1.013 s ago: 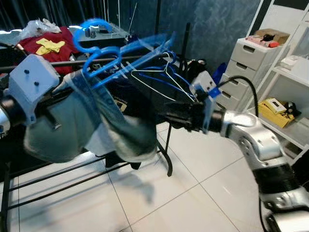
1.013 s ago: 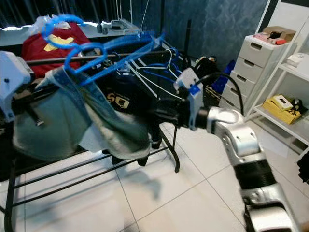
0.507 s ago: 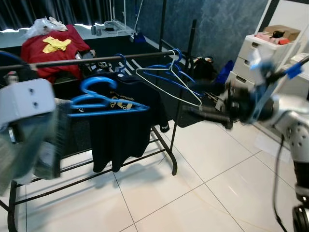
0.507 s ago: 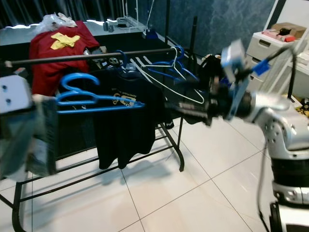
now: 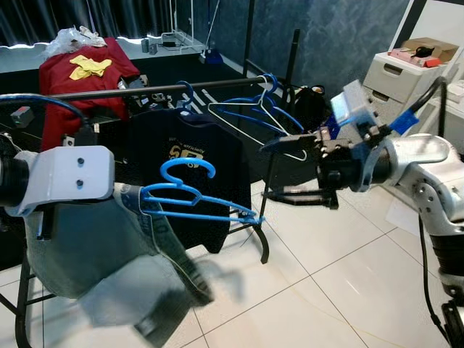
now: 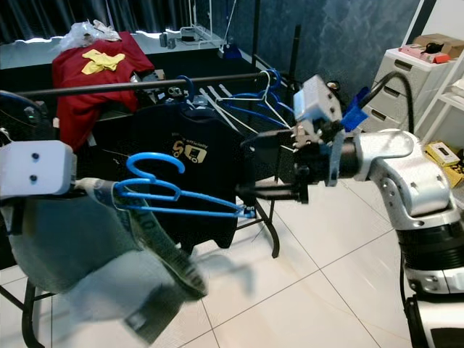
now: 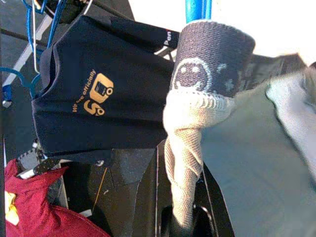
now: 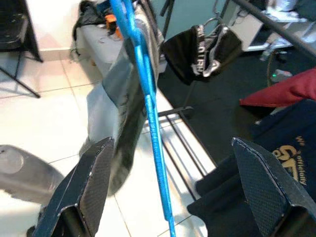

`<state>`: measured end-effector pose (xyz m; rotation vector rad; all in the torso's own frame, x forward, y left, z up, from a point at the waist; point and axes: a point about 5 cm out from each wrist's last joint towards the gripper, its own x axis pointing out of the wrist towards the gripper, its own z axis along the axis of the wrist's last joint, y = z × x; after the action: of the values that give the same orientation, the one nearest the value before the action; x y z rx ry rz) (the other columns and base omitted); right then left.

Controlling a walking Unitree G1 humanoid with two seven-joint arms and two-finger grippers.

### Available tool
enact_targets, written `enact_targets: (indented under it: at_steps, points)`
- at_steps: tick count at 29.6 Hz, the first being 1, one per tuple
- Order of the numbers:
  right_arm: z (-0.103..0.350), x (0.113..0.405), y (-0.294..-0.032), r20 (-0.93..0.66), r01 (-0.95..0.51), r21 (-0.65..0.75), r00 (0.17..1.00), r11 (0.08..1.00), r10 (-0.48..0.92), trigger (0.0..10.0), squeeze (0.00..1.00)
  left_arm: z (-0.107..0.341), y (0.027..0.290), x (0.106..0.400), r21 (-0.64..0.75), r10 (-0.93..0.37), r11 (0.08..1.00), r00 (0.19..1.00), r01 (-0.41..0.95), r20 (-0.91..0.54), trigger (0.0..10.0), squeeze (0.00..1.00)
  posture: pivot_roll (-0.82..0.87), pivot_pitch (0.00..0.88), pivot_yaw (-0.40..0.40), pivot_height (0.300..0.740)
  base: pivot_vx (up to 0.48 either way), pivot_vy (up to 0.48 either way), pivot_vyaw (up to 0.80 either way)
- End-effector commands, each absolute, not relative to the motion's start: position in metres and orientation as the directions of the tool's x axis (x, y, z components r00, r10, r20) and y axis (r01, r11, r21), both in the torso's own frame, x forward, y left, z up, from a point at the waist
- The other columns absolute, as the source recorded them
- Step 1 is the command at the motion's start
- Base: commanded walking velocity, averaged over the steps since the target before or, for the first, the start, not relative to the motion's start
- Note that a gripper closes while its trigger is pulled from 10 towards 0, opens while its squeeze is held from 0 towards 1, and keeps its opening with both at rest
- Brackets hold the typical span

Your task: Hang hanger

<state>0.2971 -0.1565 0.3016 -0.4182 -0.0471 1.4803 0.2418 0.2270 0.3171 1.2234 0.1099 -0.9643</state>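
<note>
White floor tiles [image 5: 341, 283] run under a black clothes rail [image 5: 145, 89] backed by dark curtains, with white drawers [image 5: 395, 72] to the right. A black T-shirt [image 5: 192, 167] hangs near the middle of the rail, and a cluster of spare hangers [image 5: 254, 109] crowds its right end, so free bar remains toward the left end.

Below and in front of that bar, the blue hanger [image 5: 196, 203] with grey-green underwear on it sits at the left gripper [image 7: 190, 148], whose black fingers appear closed around the garment's waistband, hook up and ready to lift over the bar.

The right gripper [image 5: 290, 167] faces the hanger's far tip with fingers spread wide, holding nothing, probably placed to steady that end. In the right wrist view the hanger passes between the open fingers [image 8: 94, 182].
</note>
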Motion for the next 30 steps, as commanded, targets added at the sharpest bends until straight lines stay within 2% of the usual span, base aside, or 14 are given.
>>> enact_targets:
  at_steps: [1,6,22,23,25,30]
  points:
    - [0.304,0.294,-0.143,-0.253,-0.948,-0.314,0.029,-0.053,0.967,10.0,0.0,0.311,0.215,0.241,0.711,-0.595,-0.01,0.567,0.703,-0.569,10.0,0.0,-0.03,0.0,-0.029,0.74,0.0,0.0,0.0]
    - [0.302,0.295,-0.129,-0.27,-0.94,-0.322,-0.025,-0.115,0.962,10.0,0.0,0.307,0.204,0.239,0.683,-0.619,-0.012,0.531,0.73,-0.579,10.0,0.0,-0.02,0.0,-0.031,0.74,0.0,0.0,0.0]
    - [0.285,0.313,-0.108,-0.304,-0.924,-0.376,0.056,-0.066,0.951,10.0,0.0,0.316,0.182,0.234,0.649,-0.697,-0.015,0.457,0.761,-0.553,10.0,0.0,-0.02,0.0,-0.034,0.74,0.0,0.0,0.0]
    - [0.285,0.316,-0.107,-0.298,-0.923,-0.383,0.078,-0.044,0.951,0.4,0.0,0.319,0.179,0.233,0.646,-0.712,-0.013,0.447,0.764,-0.542,10.0,0.0,-0.02,0.0,-0.035,0.74,0.0,0.0,0.0]
    - [0.285,0.318,-0.106,-0.293,-0.921,-0.388,0.091,-0.032,0.952,0.0,0.0,0.321,0.175,0.231,0.64,-0.729,-0.009,0.433,0.768,-0.53,10.0,0.0,-0.01,0.0,-0.036,0.74,0.0,0.0,0.0]
    - [0.284,0.319,-0.102,-0.273,-0.923,-0.385,0.086,-0.026,0.958,0.0,0.0,0.327,0.166,0.227,0.644,-0.76,-0.026,0.403,0.765,-0.509,10.0,0.0,-0.02,0.0,-0.035,0.74,0.0,0.0,0.0]
